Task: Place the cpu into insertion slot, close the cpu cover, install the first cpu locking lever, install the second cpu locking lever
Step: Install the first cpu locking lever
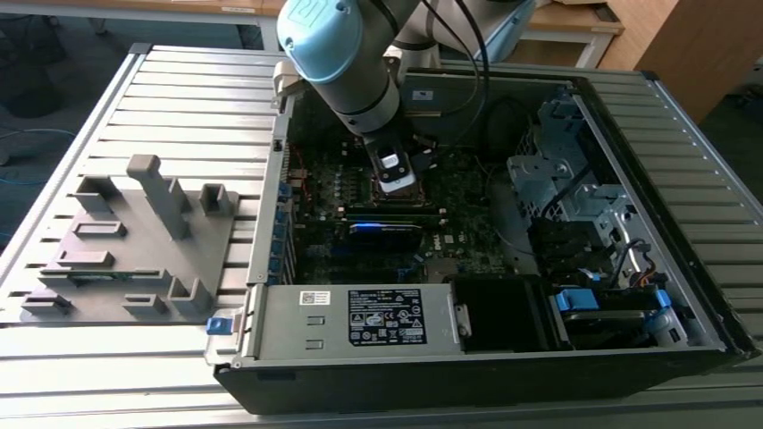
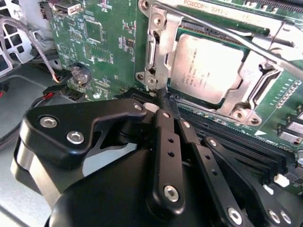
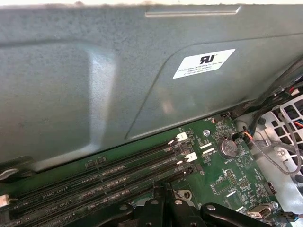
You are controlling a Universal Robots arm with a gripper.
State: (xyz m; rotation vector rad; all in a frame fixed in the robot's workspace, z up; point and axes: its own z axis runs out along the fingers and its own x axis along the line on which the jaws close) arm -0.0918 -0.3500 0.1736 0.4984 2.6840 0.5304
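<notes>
The cpu [image 2: 206, 64] lies flat in the insertion slot [image 1: 399, 192], its silver-grey face up. The cpu cover [image 2: 158, 45] is down around it, framing the chip. A thin metal locking lever [image 2: 236, 39] runs slanted across the far side of the socket, raised off the board. In the second wrist view my gripper [image 2: 165, 97] has its black fingers [image 2: 163, 142] pressed together, with the tips at the socket's near corner by the cover's hinge screws. In the exterior view the gripper [image 1: 398, 174] hangs straight above the socket inside the open computer case. I see nothing between the fingers.
Black memory slots [image 3: 118, 172] run beside the socket, just under the gripper. A coin battery [image 3: 227, 147] and loose cables [image 3: 279, 151] sit near the drive cage [image 1: 560, 170]. The case wall [image 3: 94, 85] stands close. A grey fixture plate [image 1: 131, 241] lies outside the case.
</notes>
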